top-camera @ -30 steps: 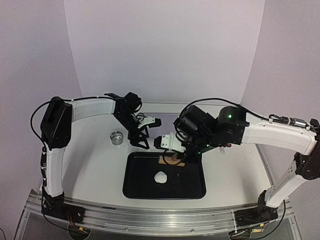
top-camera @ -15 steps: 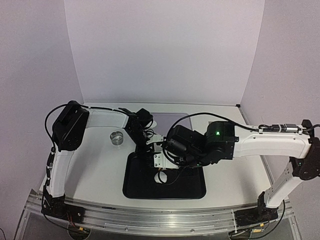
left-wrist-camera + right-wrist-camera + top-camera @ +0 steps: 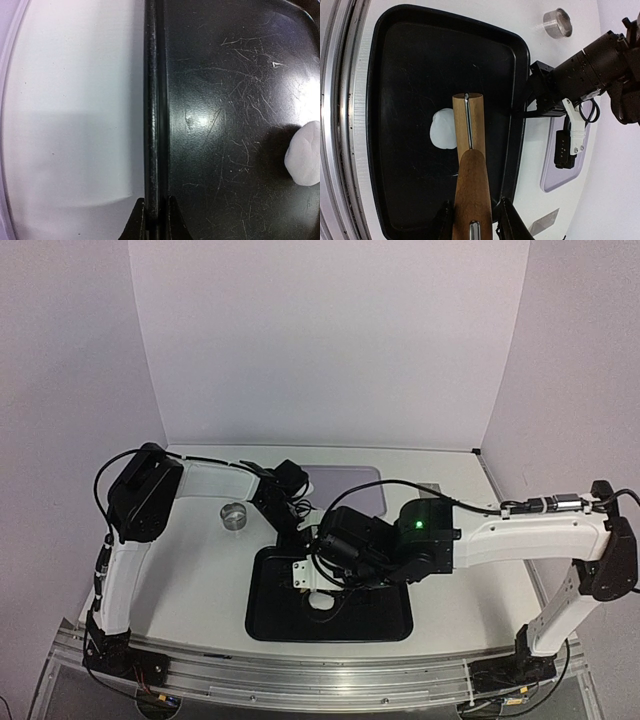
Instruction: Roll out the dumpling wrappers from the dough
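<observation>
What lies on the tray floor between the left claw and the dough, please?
Only bare, scratched tray floor up to the dough, in the left wrist view; the left claw is shut on the tray's rim.

Left jaws reached the tray rim and clamped it; right arm swung the pin over the dough.

tray: black | ring: metal, beside tray | rolling pin: over tray

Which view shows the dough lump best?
The right wrist view: the dough lies almost whole on the tray, its edge behind the rolling pin. The left wrist view crops it at the frame edge; from the top, the right arm hides its back edge.
</observation>
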`<state>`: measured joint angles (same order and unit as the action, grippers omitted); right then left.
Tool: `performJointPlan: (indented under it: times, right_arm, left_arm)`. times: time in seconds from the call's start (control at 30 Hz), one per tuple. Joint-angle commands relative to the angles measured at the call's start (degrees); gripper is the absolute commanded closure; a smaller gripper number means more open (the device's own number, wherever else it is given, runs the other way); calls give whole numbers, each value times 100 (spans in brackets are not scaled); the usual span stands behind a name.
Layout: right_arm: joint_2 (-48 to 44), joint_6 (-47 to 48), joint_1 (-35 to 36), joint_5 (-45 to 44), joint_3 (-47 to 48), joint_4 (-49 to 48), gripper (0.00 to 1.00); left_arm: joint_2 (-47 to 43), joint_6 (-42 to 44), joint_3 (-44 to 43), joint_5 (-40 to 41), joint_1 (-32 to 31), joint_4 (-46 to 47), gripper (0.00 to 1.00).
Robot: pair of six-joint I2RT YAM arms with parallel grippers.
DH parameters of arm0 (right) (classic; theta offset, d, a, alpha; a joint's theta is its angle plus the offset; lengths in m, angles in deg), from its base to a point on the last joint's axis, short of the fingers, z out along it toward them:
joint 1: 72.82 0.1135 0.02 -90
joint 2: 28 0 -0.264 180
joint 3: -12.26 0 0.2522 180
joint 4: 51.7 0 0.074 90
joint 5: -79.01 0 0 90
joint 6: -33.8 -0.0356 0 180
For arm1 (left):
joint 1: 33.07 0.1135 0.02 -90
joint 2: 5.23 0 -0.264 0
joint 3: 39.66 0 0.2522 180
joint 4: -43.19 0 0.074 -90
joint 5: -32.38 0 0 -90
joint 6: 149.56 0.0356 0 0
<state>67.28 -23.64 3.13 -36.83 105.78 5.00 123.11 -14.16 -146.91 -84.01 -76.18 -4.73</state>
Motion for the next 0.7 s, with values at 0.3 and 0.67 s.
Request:
performJointPlan:
  times: [0.3,0.67]
  right_arm:
    - [334,-125,193,154,-327,-260,100]
    - [419,-364,433,402,-654,416,100]
  left_arm:
    - [37,300,411,817,-68,438,100]
    - [72,293,284,936,-68,471,100]
